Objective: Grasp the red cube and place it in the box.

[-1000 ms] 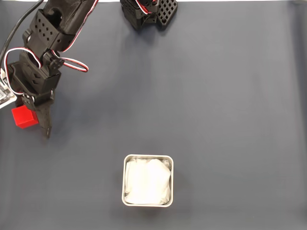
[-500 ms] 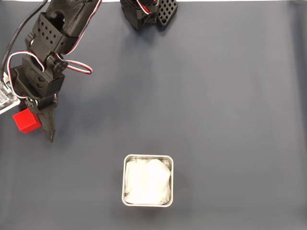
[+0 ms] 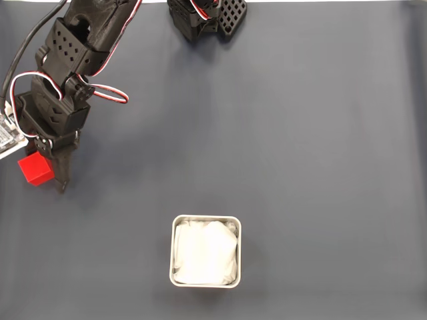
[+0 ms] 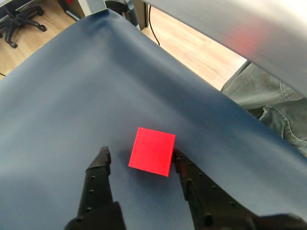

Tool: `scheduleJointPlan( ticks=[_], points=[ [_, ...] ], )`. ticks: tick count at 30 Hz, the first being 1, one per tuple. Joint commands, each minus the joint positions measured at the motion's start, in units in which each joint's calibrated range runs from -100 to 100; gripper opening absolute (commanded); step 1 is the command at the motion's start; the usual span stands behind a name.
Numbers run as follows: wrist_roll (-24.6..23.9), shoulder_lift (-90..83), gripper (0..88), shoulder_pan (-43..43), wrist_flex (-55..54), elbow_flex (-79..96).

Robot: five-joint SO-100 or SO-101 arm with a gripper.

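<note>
Since half a second ago the gripper [image 4: 139,157] has slid slightly left toward the red cube [image 4: 152,151]. Jaws spread wide, holding nothing: cube lies on the mat between the tips, against one finger [image 4: 184,167], clear of the other.

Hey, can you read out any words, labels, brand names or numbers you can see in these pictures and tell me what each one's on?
None to read: no words, numbers or logos on the red cube, the box, the gripper or the dark table cover.
</note>
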Motion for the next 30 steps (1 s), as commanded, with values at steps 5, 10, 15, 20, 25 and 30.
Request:
scheduleJointPlan(
  ticks=[5,10,15,20,25,30],
  points=[
    [1.2,-1.4,21.8,-0.4,-1.3,-2.7],
    [1.7,-0.9,17.8,0.0,-1.3,-3.4],
    [1.9,-0.2,14.6,0.2,-1.3,-4.3],
    [2.1,-0.2,12.9,0.2,-1.2,-4.4],
    [2.2,-0.2,12.0,0.2,-1.2,-4.3],
    [2.4,-0.2,11.3,0.2,-1.3,-4.4]
  ],
)
